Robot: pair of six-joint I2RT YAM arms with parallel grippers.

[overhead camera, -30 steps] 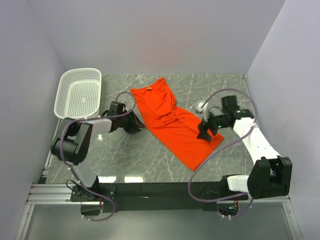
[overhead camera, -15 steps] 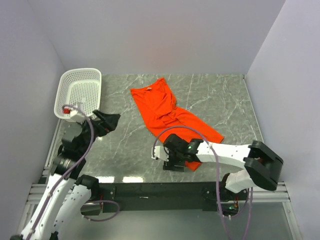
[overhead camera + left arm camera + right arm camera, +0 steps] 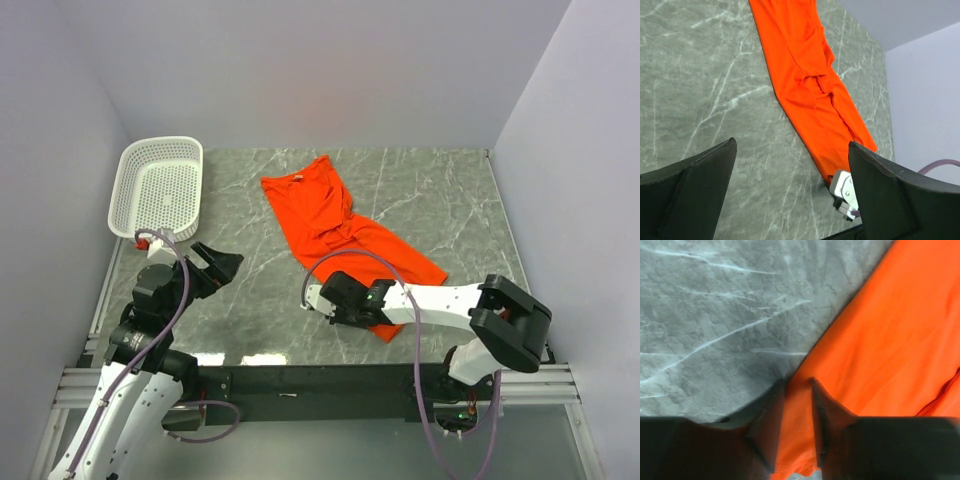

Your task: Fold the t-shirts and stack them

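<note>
One orange-red t-shirt point(image 3: 340, 235) lies folded into a long strip, running diagonally from the back centre to the front right. My right gripper point(image 3: 337, 305) is down at its near left edge. In the right wrist view the gripper point(image 3: 796, 382) is open but narrow, its two fingers straddling a strip of the shirt's hem point(image 3: 890, 330), which lies flat between them. My left gripper point(image 3: 222, 262) hangs wide open over bare table, well left of the shirt. Between its fingers point(image 3: 792, 145) the shirt point(image 3: 810, 85) shows beyond, with nothing held.
A white perforated basket point(image 3: 160, 185) stands at the back left corner. The marble table point(image 3: 440, 195) is walled on three sides. The right arm stretches low across the front, its cable looping over the shirt's lower end.
The left gripper let go of the shirt's left edge, opened wide and drew back to the left. The right arm swung from the shirt's right side to its near edge and narrowed its jaws.
</note>
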